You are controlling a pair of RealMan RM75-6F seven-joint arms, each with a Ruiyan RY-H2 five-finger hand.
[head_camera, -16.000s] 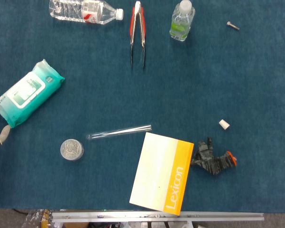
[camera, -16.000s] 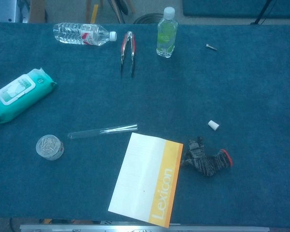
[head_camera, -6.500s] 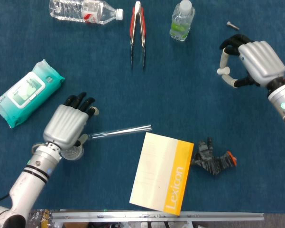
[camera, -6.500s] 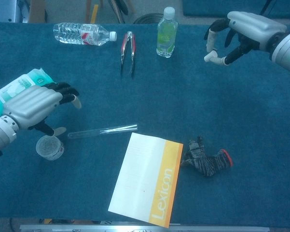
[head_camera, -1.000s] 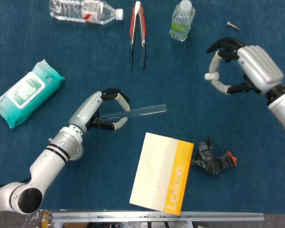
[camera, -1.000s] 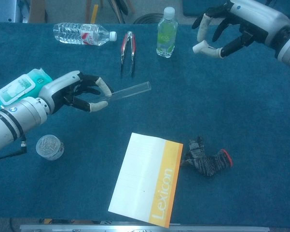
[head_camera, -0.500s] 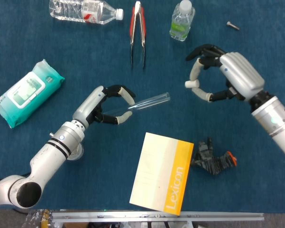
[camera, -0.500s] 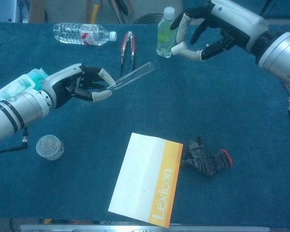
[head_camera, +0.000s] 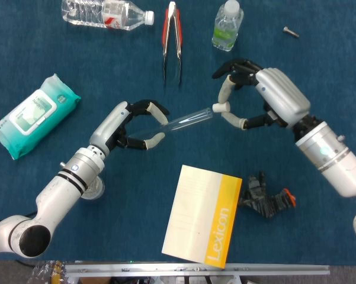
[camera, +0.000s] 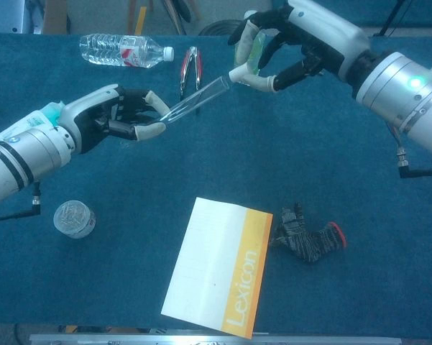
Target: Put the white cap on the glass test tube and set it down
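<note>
My left hand (head_camera: pixel 132 126) holds the glass test tube (head_camera: pixel 186 120) by its closed end, lifted off the blue table, with the open end pointing right and upward. My right hand (head_camera: pixel 265 97) pinches the small white cap (head_camera: pixel 218 107) between thumb and a finger. The cap sits right at the tube's open mouth, touching it or nearly so. In the chest view the left hand (camera: pixel 118 115), the tube (camera: pixel 198 99), the cap (camera: pixel 237 73) and the right hand (camera: pixel 305 39) line up the same way. I cannot tell whether the cap is seated on the tube.
A Lexicon book (head_camera: pixel 204 216) and a dark glove (head_camera: pixel 266 200) lie at the front. Wet wipes (head_camera: pixel 35 115) lie at left, a round tin (head_camera: pixel 93 190) by my left forearm. A water bottle (head_camera: pixel 106 12), tongs (head_camera: pixel 172 35), green bottle (head_camera: pixel 227 25) and screw (head_camera: pixel 291 32) line the back.
My right hand has moved left with the cap, from well apart to the tube's open mouth. My left hand has picked the tube up from the table.
</note>
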